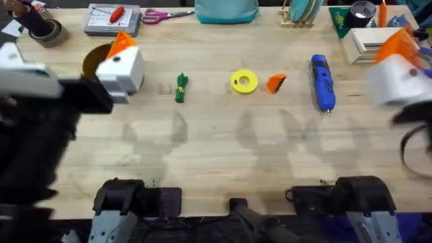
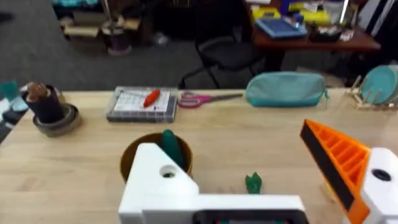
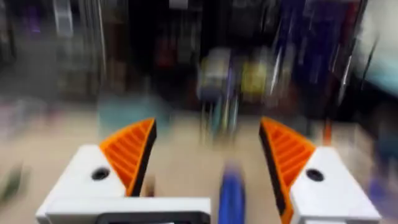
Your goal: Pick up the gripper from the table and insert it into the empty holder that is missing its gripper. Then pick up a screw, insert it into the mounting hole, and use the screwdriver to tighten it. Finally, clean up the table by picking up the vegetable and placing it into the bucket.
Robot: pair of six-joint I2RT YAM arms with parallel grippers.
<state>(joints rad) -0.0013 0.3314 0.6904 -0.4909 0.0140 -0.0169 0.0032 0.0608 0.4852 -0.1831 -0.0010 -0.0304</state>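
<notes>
The loose orange gripper [image 1: 276, 82] lies on the table between a flat yellow ring [image 1: 244, 81] and the blue screwdriver [image 1: 322, 82]. The green vegetable [image 1: 181, 88] [image 2: 252, 182] lies left of the ring. My left gripper [image 1: 120, 61] [image 2: 227, 140] hangs open over the left side, in front of the yellow bucket [image 1: 94, 61] [image 2: 134, 155]. It has an orange ribbed pad on one finger [image 2: 336, 158] and a bare white holder [image 2: 155, 177] on the other. My right gripper [image 1: 388, 59] [image 3: 208, 149] is open at the far right, both orange pads in place, with the screwdriver [image 3: 231, 193] below it.
Along the back edge are a tape roll [image 1: 44, 30], a grey tray [image 1: 113, 19] holding a red item, scissors [image 1: 165, 13], a teal pouch [image 1: 226, 10], a plate rack [image 1: 304, 12] and white boxes [image 1: 368, 44]. A dark green object [image 2: 171, 146] stands in the bucket.
</notes>
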